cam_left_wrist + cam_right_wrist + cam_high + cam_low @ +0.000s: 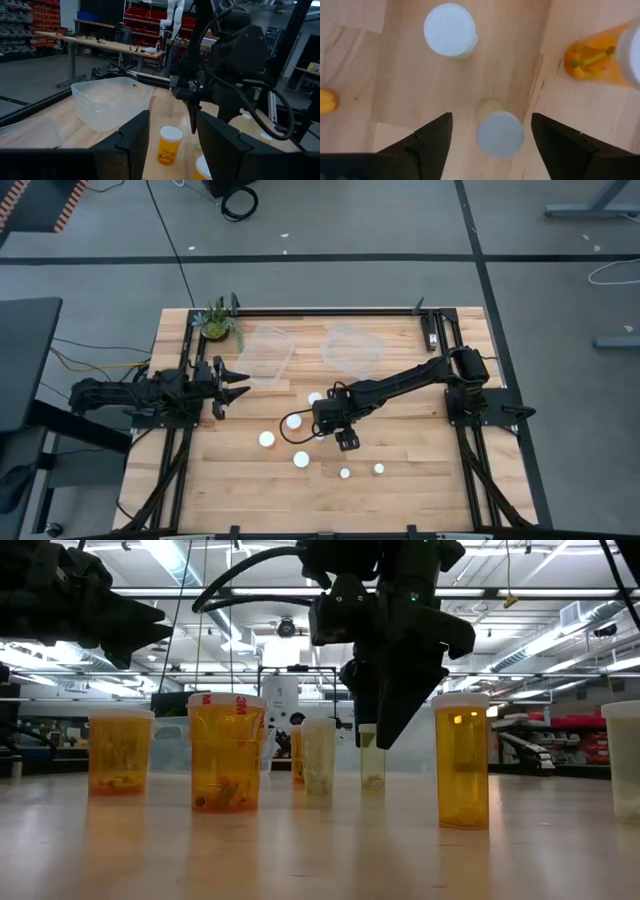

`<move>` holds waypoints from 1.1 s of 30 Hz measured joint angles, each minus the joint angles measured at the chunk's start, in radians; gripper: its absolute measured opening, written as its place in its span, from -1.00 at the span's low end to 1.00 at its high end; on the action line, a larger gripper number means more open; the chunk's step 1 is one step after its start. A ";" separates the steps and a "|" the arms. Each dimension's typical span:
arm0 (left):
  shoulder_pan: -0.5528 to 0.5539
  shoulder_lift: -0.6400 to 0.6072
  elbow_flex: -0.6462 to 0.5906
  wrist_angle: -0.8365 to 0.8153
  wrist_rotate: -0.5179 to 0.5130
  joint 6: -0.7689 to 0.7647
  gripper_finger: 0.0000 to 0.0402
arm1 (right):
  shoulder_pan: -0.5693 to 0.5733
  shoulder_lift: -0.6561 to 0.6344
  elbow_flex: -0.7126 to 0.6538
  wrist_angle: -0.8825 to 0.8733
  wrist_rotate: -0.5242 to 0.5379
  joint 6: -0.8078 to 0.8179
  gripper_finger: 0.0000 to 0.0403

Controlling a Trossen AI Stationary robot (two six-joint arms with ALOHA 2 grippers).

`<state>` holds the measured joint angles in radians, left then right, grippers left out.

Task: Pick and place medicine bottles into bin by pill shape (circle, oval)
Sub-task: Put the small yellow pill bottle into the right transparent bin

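Spread wide, the right tool (492, 131) is held above a small white-capped bottle (500, 134), touching nothing. Bare bench (420, 485) is seen around it. The left tool (232, 384) is kept part-open and empty near the bench's left edge.

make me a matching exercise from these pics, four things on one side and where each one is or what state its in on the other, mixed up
Things
1. right gripper
2. left gripper
3. potted plant
4. two clear bins

Places or states
A. at the table's far left corner
B. side by side at the far edge, nothing in them
C. open, pointing down over a white-capped bottle
D. waiting at the left side, holding nothing

Pairs: 1-C, 2-D, 3-A, 4-B
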<state>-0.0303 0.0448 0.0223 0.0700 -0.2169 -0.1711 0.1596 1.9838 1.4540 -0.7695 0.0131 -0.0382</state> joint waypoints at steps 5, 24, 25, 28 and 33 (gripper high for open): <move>0.000 0.000 0.000 0.000 0.000 0.000 -0.14 | -0.002 -0.001 0.000 0.001 0.002 -0.017 0.21; 0.000 0.000 0.000 0.000 0.000 0.000 -0.14 | -0.021 -0.002 0.000 0.000 0.001 -0.011 -0.30; 0.000 0.000 0.000 0.000 0.000 0.000 -0.14 | -0.025 -0.003 0.002 -0.010 0.001 -0.011 -0.32; 0.000 0.000 0.000 0.000 0.000 0.000 -0.14 | -0.040 -0.006 0.014 -0.028 0.002 -0.011 -0.35; 0.000 0.000 0.000 0.000 0.000 0.000 -0.14 | -0.063 -0.007 0.047 -0.078 0.034 -0.023 -0.32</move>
<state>-0.0300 0.0448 0.0221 0.0699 -0.2169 -0.1711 0.0962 1.9766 1.5014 -0.8472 0.0469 -0.0615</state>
